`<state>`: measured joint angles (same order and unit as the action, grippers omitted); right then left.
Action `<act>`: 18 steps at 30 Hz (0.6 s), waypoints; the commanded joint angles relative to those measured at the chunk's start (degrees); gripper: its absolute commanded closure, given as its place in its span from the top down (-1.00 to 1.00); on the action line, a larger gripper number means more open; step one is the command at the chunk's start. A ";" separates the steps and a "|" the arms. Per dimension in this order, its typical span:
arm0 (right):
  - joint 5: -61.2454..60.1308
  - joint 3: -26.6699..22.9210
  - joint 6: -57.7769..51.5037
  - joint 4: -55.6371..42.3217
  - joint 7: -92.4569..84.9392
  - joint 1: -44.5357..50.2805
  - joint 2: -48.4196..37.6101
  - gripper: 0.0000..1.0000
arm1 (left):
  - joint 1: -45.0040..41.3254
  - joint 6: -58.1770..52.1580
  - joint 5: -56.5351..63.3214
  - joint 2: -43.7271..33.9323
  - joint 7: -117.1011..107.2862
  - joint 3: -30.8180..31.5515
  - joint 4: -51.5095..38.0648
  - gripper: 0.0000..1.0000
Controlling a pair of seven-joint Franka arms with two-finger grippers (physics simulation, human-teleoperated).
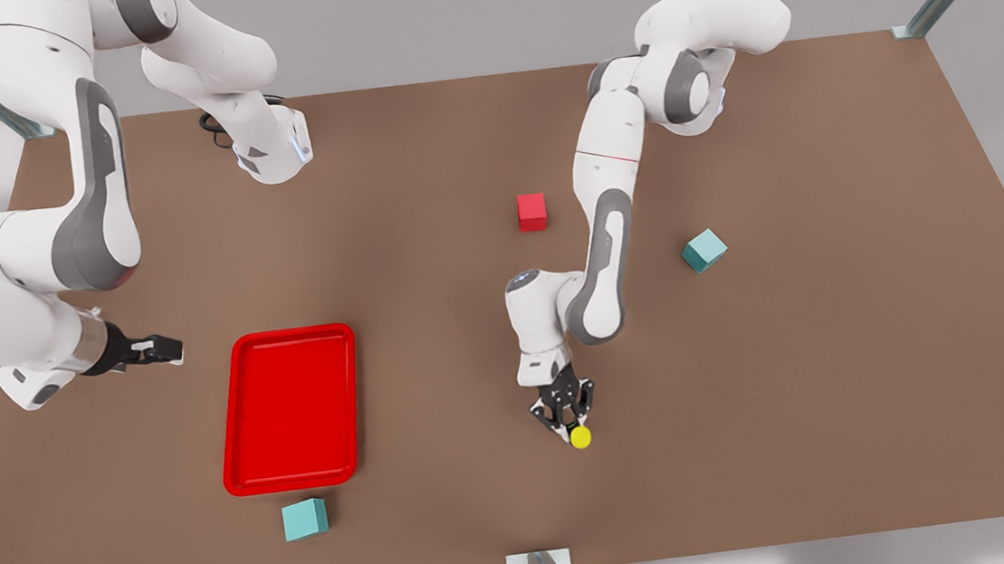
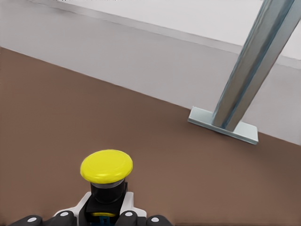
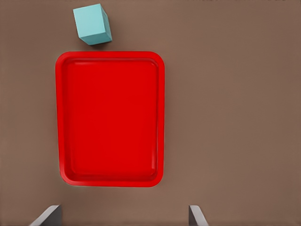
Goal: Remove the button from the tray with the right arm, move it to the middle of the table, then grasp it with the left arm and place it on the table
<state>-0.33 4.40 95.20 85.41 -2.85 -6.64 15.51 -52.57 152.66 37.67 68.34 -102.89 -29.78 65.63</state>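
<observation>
The left gripper [image 1: 571, 421] is pinching the button [image 1: 580, 437] near the counter's [image 1: 838, 380] near edge; it is probably still just above the surface, so lowering gently matters. The right gripper [image 1: 164, 349], fingers spread, is waiting beside the empty tray [image 1: 233, 424].

Table [image 1: 836, 362] bears tray [image 1: 290, 409] (three cubes [image 1: 305, 519] too).

Button [image 1: 580, 437]: yellow cap, black body. Tray [image 1: 290, 410]: bright red, plain. Table [image 1: 836, 362]: matte brown. Cubes: one red [image 1: 532, 211], two teal [image 1: 305, 519] [image 1: 704, 250]. Arms white with grey joints; both tools black. Frame post [image 2: 249, 80]: silver-grey metal.
</observation>
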 commanded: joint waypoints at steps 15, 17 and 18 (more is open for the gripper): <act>0.33 0.00 -0.54 -0.06 -0.41 -0.04 0.22 1.00 | -3.85 0.09 9.61 1.62 -24.11 -4.49 2.05 -0.29; 0.33 0.00 -0.54 -0.06 -0.41 -0.04 0.31 1.00 | -3.85 -0.26 10.58 1.62 -24.29 -4.49 2.31 -0.29; 0.33 0.00 -0.54 -0.06 -0.41 -0.04 0.31 1.00 | -3.94 -0.26 10.58 1.62 -24.29 -4.49 2.31 -0.29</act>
<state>0.04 4.39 94.72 85.37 -3.10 -6.69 15.84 -56.47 152.54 47.00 70.05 -117.61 -34.25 67.93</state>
